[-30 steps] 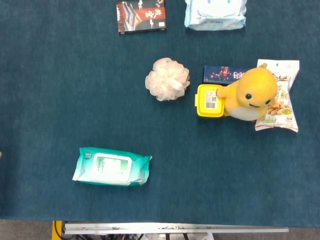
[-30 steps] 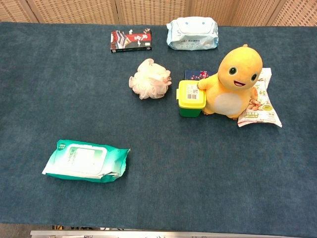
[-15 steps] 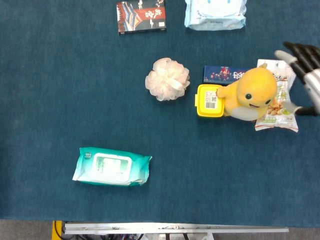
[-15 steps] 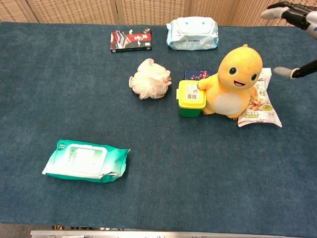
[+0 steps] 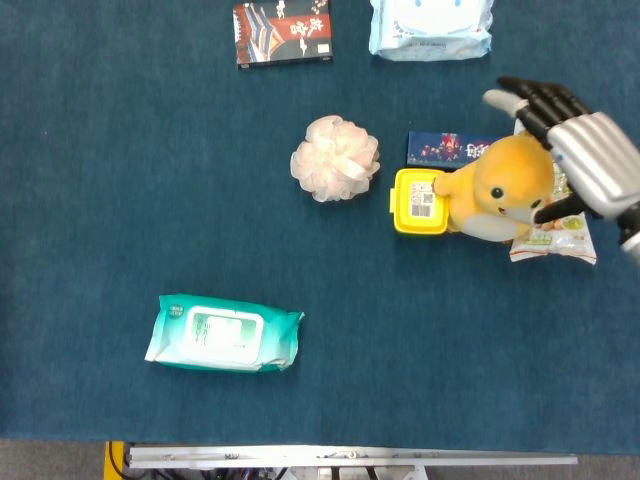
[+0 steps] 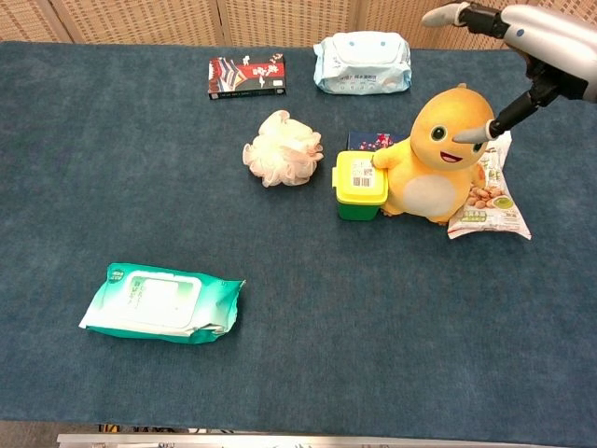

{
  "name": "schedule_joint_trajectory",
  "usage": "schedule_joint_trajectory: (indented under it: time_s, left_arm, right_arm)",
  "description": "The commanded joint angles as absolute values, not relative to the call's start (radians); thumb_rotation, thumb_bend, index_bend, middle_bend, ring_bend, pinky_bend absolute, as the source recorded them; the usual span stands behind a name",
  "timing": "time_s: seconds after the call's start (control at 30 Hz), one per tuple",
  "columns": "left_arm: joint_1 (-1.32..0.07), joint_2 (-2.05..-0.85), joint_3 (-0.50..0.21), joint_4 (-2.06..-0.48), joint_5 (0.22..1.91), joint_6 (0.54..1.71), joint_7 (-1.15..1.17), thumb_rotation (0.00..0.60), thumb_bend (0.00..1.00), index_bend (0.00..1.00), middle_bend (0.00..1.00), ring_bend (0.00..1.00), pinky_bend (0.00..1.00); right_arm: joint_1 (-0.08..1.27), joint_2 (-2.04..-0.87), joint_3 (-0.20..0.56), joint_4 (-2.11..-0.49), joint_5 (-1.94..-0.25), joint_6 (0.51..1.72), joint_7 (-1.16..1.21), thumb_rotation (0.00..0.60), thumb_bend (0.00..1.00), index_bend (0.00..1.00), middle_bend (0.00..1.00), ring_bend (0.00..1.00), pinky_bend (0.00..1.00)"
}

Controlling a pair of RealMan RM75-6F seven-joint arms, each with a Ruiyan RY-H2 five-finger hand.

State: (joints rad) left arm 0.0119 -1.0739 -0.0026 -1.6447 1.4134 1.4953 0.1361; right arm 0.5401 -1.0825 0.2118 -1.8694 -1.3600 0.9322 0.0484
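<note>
Right robot hand (image 5: pixel 585 160) hovers over the yellow plush duck (image 5: pixel 505 190), fingers spread, holding nothing. Duck sits mid-right on the bench (image 5: pixel 120 180), touching the yellow-lidded green tub (image 6: pixel 360 189) on its left; tub closed, barcode label on lid, unreadable. Snack bag (image 6: pixel 492 198) lies partly under the duck, print illegible.

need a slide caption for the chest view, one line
Right hand, fingers spread, poised over a yellow plush duck beside a yellow-lidded box, snack bag and bath pouf on a blue table.
</note>
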Motion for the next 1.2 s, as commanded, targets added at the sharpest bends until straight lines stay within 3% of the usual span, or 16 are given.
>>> schedule_joint_trajectory:
  time_s: [0.03,0.43,0.77,1.03,1.2]
  left_arm:
    - [0.013,-1.073,-0.003,-1.643,1.413,1.496,0.134,0.600,0.00,0.14,0.07,0.13,0.03]
    - [0.018,-1.067,-0.004,-1.640,1.408,1.495,0.123,0.600,0.00,0.14,0.07,0.13,0.03]
    - [0.023,-1.063,-0.004,-1.640,1.410,1.499,0.116,0.600,0.00,0.14,0.07,0.13,0.04]
    - [0.024,-1.064,-0.004,-1.639,1.413,1.499,0.117,0.600,0.00,0.14,0.07,0.13,0.05]
    - [0.026,-1.063,-0.004,-1.641,1.412,1.498,0.118,0.600,0.00,0.14,0.07,0.13,0.05]
  right_arm:
    - [0.566,-1.086,0.218,-1.880,-1.337,0.912,0.065,0.600,0.00,0.10,0.05,0.00,0.08]
    - [0.620,-1.143,0.211,-1.861,-1.291,0.888,0.020,0.600,0.00,0.10,0.06,0.00,0.08]
    - [0.686,-1.047,0.186,-1.915,-1.288,0.735,0.050,0.596,0.01,0.10,0.06,0.00,0.07]
    - [0.697,-1.034,0.177,-1.902,-1.335,0.706,0.163,0.567,0.50,0.08,0.06,0.00,0.07]
    - [0.695,-1.041,0.169,-1.885,-1.364,0.724,0.186,0.529,0.70,0.08,0.06,0.00,0.06]
